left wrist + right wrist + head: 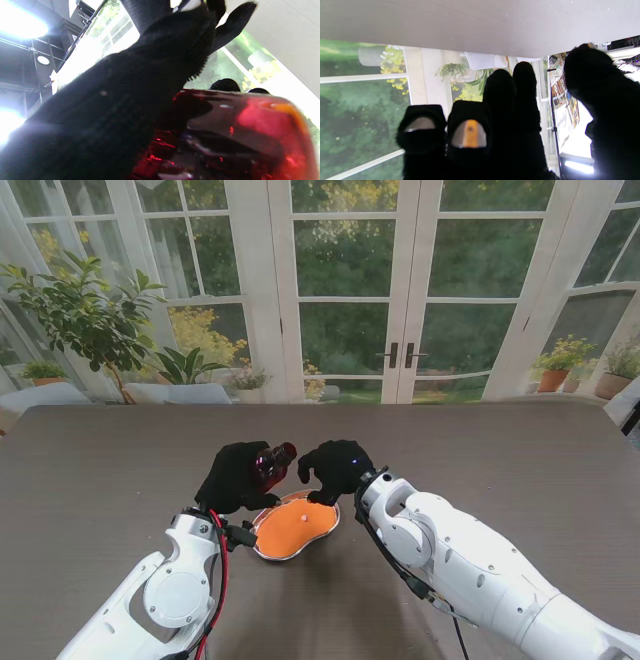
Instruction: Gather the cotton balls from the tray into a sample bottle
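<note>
A kidney-shaped tray (262, 544) with an orange inside lies on the table close to me, and one small white cotton ball (301, 516) rests in it. My left hand (236, 476), in a black glove, is shut on a dark red sample bottle (277, 457) held tilted over the tray's far left rim; the bottle (240, 135) fills the lower right of the left wrist view. My right hand (335, 469) hovers over the tray's far right rim with fingers curled downward. In the right wrist view its fingers (500, 105) are apart and nothing shows between them.
The dark wood-grain table (520, 470) stretches to glass doors at the back. Potted plants (85, 320) stand beyond its far left edge. Both white forearms come in from the near corners beside the tray.
</note>
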